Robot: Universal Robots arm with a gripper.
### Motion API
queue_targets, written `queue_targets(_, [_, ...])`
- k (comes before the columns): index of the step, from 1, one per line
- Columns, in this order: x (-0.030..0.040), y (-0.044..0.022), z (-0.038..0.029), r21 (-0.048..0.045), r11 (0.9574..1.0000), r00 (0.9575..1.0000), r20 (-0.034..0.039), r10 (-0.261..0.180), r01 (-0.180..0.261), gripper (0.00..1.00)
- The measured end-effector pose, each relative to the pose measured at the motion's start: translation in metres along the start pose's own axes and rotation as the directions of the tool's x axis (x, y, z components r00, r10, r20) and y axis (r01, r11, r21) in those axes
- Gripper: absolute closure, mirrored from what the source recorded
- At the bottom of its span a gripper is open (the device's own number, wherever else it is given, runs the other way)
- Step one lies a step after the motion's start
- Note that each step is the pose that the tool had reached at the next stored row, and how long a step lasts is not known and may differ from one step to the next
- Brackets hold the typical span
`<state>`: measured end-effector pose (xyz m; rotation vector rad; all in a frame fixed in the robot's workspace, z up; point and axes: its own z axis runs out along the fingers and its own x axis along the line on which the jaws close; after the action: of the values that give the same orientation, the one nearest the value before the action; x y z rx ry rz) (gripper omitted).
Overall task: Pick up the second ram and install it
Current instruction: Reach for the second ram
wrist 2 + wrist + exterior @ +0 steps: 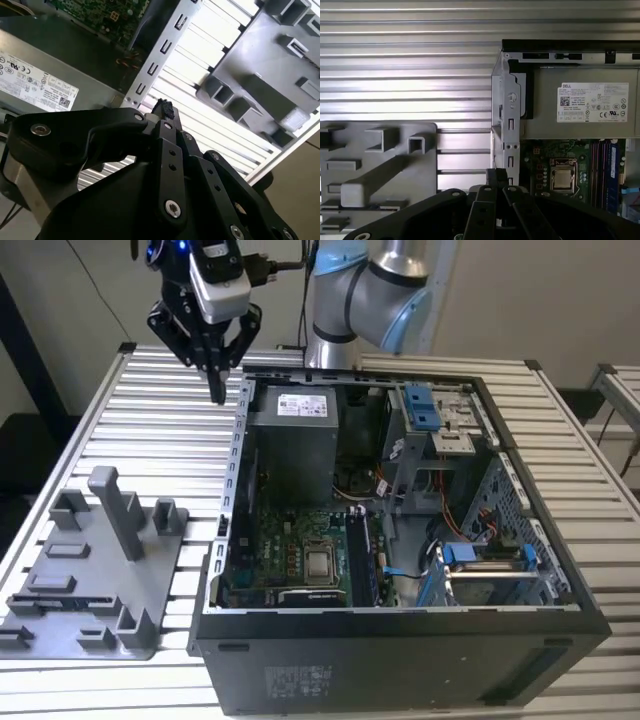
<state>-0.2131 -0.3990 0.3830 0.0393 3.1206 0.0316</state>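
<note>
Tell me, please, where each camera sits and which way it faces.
Exterior view: off the arm, looking down on the open case and grey tray; arm and gripper show.
First wrist view: on the wrist, facing straight down; gripper shows.
Second wrist view: on the wrist, facing obliquely along the gripper.
All share case and grey tray.

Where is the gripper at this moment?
In the exterior view the gripper hangs over the slatted table, just to the view's left of the open case, by the corner with the power supply.
</note>
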Motion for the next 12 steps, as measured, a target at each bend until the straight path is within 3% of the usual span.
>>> queue_targets(12, [0.0302, -0.0008, 0.0041, 0.0236, 0.9995, 0.9998, -0.0001, -0.021, 0.021, 0.89])
